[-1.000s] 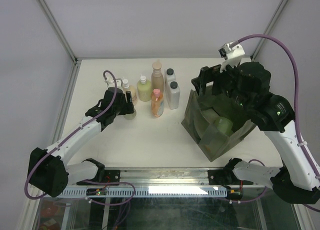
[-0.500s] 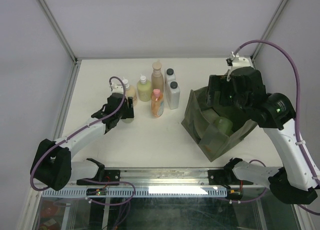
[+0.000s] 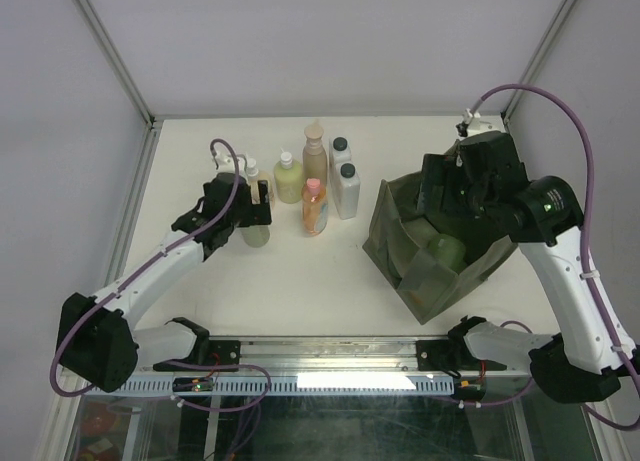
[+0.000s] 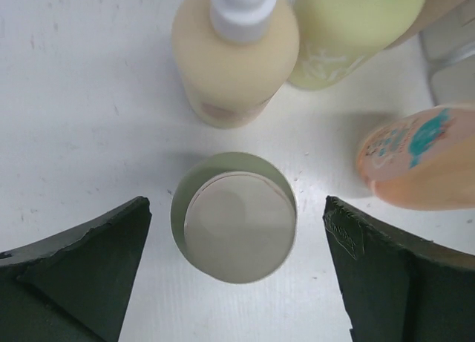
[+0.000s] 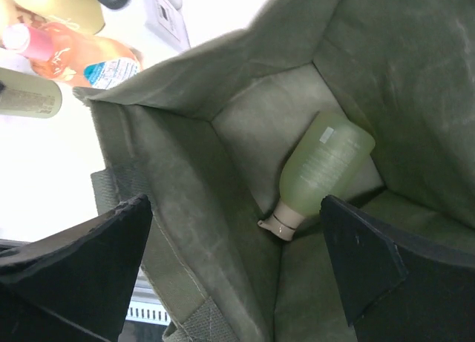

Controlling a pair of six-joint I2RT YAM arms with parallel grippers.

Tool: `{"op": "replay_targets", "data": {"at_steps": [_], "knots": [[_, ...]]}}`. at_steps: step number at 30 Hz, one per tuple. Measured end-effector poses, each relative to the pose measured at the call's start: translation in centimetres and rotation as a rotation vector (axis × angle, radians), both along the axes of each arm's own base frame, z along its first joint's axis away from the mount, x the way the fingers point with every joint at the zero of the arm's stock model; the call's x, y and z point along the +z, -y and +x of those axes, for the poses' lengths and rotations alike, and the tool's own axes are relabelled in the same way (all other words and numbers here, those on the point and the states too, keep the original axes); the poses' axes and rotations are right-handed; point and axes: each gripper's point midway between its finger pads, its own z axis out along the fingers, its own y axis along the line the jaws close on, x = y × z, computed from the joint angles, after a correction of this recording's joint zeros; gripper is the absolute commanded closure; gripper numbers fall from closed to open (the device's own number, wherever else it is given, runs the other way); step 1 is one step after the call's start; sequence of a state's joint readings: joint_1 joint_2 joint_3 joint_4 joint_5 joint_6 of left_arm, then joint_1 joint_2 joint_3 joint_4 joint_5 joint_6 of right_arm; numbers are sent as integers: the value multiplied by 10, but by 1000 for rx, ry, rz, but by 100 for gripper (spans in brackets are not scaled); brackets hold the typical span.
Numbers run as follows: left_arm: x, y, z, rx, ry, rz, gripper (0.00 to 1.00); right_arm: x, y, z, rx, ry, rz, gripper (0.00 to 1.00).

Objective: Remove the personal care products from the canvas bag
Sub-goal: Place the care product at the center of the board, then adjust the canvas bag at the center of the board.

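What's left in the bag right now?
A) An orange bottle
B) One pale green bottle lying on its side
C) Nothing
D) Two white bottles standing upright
B: the right wrist view shows a single pale green bottle lying on its side at the bottom of the bag.

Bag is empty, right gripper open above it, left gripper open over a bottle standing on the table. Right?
Wrong on one point: the bag is not empty. The right wrist view shows a pale green bottle lying on its side. The rest stands.
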State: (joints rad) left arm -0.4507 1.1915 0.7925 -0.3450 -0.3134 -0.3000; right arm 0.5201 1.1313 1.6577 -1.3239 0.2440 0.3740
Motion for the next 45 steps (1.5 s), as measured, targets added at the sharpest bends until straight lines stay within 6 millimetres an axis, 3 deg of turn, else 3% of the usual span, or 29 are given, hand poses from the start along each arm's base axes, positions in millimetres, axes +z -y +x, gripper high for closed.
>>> {"op": "replay_targets", "data": {"at_steps": [2,6,9,12,16,18,20,24,28,32,37,40,45], "knots": [[27,2,2,10,25,-29,1,-4,5,-5,-39,-33,22,3],[85,8,-5,-5,103,-124,1,-12,10,-19,-124,-82,91,25],[134,24,-8,-77,161,-205,1,-27,13,-37,-192,-114,163,40],[183,64,-7,-212,212,-299,1,-44,16,-61,-249,-141,249,46],[214,146,-22,-449,208,-373,1,-61,12,-86,-261,-177,346,56],[218,191,-37,-579,182,-404,1,-73,5,-94,-243,-208,391,58],[213,225,-48,-669,155,-424,1,-89,-5,-97,-222,-247,431,57],[188,275,-75,-810,80,-433,1,-130,-24,-103,-191,-341,499,54],[164,303,-96,-903,24,-413,1,-162,-31,-113,-192,-414,542,50],[161,311,-108,-952,35,-388,1,-180,-30,-122,-235,-442,573,48],[160,317,-116,-988,48,-354,1,-169,-28,-121,-218,-373,606,41],[157,319,-121,-1005,63,-321,1,-154,-25,-113,-208,-333,578,31],[154,323,-126,-1019,58,-275,1,-98,-7,-81,-226,-184,451,22]]}}
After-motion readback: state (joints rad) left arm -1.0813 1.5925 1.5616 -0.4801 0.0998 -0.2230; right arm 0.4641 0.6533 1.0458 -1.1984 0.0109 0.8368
